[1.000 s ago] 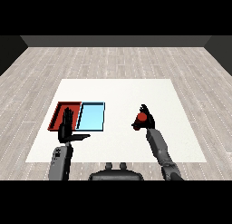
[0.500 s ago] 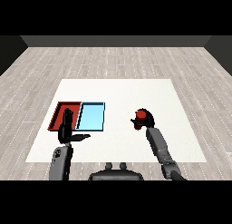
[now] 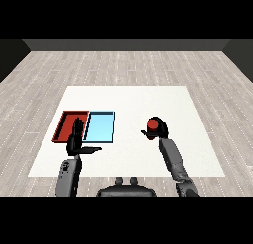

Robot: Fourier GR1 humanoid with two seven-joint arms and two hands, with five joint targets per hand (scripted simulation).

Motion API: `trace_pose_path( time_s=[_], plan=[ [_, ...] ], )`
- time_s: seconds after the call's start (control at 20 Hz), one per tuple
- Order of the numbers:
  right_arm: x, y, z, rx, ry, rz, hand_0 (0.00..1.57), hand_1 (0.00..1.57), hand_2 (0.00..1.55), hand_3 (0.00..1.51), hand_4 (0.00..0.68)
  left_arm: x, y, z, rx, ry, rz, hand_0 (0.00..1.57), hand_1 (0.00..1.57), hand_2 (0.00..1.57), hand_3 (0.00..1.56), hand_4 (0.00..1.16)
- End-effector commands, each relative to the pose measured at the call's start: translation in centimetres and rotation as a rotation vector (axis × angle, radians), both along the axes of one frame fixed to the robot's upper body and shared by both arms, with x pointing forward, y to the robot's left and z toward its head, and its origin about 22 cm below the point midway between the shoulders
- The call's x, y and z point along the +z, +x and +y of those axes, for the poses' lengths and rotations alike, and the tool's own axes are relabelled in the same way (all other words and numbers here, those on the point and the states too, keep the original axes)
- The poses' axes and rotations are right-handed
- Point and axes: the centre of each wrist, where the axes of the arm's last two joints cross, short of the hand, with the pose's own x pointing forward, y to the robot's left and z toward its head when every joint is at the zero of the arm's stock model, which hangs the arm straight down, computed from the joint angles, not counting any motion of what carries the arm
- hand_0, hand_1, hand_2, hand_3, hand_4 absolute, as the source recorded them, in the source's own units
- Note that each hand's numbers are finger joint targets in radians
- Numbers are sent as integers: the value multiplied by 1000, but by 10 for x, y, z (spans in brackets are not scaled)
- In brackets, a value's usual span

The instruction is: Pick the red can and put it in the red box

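right hand [image 3: 159,131] curls round the red can [image 3: 153,124], fingers and thumb wrapped about its sides so only the red top shows above them, and it holds the can over the right half of the table [image 3: 143,97], well apart from both trays. whether the can is lifted or touching the surface i cannot tell from this angle. the red tray [image 3: 63,124] lies at the far left, touching the blue tray [image 3: 100,127], which sits between it and the can. the step in hand looks like the carry: to do it well, keep the can upright, take it high enough to pass over the blue tray's rim, and go right across that tray before lowering. left hand [image 3: 74,142] stands open, fingers straight and thumb out, at the near edge of the red tray; it would be wise to keep the can's path beyond it.
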Motion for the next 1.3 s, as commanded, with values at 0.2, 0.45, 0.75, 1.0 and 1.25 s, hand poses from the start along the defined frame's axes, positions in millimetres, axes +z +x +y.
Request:
trace_pose_path(
  time_s=[0.2, 0.45, 0.75, 1.0, 1.25],
  plan=[
    [24, -10, 3, 23, 17, -104, 1448, 1448, 1440, 1410, 649, -6, 4, -13, -38, 40, 47, 0, 0, 0, 0, 0],
    [52, -18, -3, 14, 20, -125, 1432, 1432, 1447, 1420, 653, 19, 32, -42, -163, 16, 91, 0, 0, 0, 0, 0],
    [61, -15, 39, 35, 52, -157, 1435, 1435, 1446, 1426, 658, 11, 24, -93, -225, -1, 104, 0, 0, 0, 0, 0],
    [58, -17, 85, 31, 31, -164, 1435, 1435, 1446, 1426, 658, -5, 20, -91, -221, -6, 99, 0, 0, 0, 0, 0],
    [67, -22, 99, 54, 53, -163, 1405, 1405, 1422, 1410, 640, 27, 23, -149, -278, 5, 95, 0, 0, 0, 0, 0]
  ],
)
